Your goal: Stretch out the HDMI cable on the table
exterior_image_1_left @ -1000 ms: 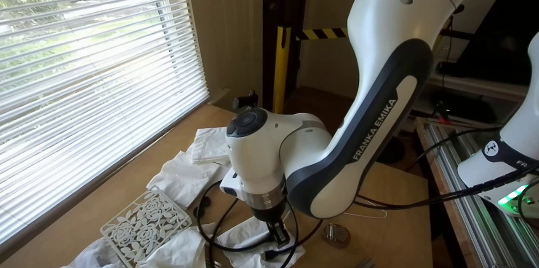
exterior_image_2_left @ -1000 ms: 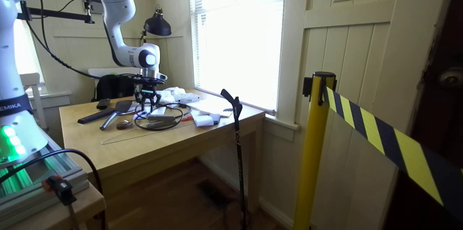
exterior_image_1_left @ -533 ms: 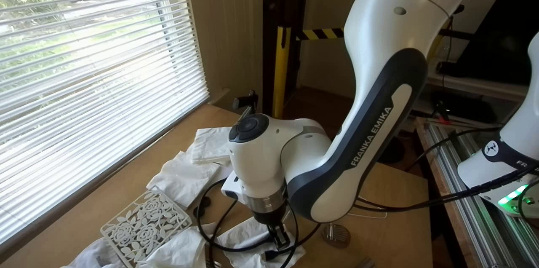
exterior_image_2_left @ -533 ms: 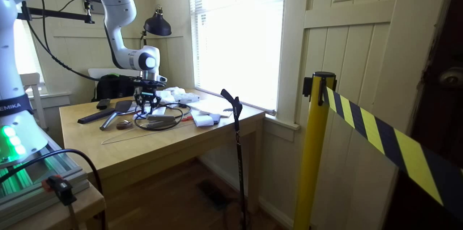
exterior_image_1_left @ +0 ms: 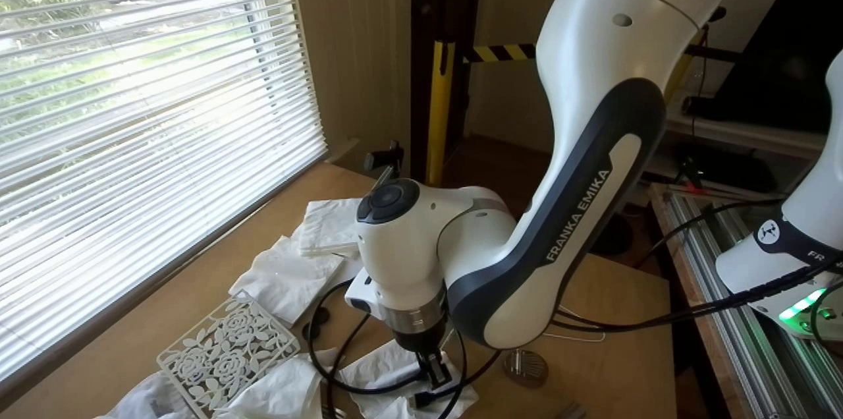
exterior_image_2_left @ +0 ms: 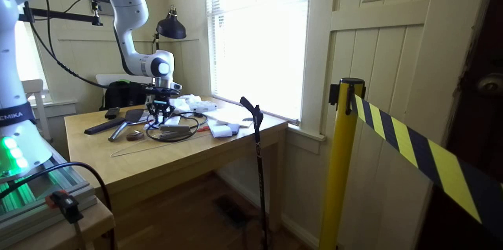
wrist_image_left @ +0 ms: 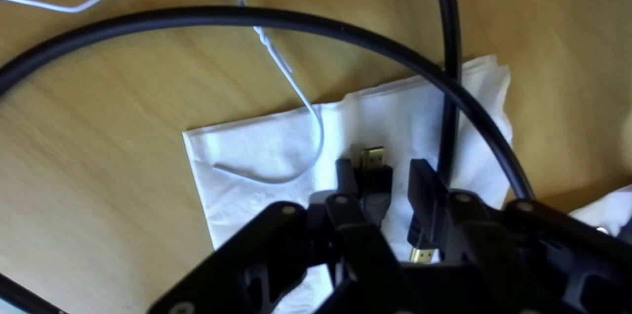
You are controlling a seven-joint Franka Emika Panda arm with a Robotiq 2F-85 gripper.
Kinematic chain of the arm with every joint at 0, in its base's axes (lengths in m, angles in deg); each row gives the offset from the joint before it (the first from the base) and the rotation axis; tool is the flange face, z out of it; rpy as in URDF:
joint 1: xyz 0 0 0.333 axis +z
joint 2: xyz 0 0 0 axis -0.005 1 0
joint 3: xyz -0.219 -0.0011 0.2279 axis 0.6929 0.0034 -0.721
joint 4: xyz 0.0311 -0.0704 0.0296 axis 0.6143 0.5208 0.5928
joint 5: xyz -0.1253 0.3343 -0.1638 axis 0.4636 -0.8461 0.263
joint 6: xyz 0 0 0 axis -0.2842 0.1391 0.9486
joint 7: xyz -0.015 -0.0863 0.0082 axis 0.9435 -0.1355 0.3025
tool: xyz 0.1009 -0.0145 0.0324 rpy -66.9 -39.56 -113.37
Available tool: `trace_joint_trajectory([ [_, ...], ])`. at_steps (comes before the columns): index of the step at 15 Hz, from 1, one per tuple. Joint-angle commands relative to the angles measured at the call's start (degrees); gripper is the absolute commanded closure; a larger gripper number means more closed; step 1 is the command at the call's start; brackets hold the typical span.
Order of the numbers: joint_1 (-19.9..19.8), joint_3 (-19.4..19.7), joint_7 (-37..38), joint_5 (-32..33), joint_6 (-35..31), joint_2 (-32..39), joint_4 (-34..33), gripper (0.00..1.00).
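In the wrist view, narrowly parted fingers (wrist_image_left: 347, 176) straddle a seemingly ungripped plug (wrist_image_left: 376, 181) of the black HDMI cable (wrist_image_left: 296, 19), white cloth (wrist_image_left: 266, 143) beneath; in both exterior views, cable loops flank the fingers over the worktop (exterior_image_2_left: 131, 163).

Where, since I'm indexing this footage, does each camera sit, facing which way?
Wrist view: sits above the end effector, the only robot part showing, looking down at the HDMI cable.
An exterior view: set higher than the table, looking down across it; arm, base and end effector show.
An exterior view: off the table's side, looking across it toward the window; the same parts show.
Both exterior views share table, arm and yellow post, and seem roughly opposed.
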Motion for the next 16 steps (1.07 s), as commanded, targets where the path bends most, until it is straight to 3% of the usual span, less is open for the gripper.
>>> trace_joint_trajectory([
  [1,0.30,0.13,1.04,1.58,-0.27,1.45,-1.55,0.74],
  [4,0.28,0.17,0.96,1.62,-0.12,1.66,-1.76,0.85],
  [8,0.36,0.22,0.93,1.72,-0.02,1.55,-2.37,0.88],
  [10,0.64,0.34,1.06,1.94,0.36,1.18,-2.58,0.97],
  [16,-0.32,-0.97,1.85,0.45,1.38,-5.88,0.74,0.97],
])
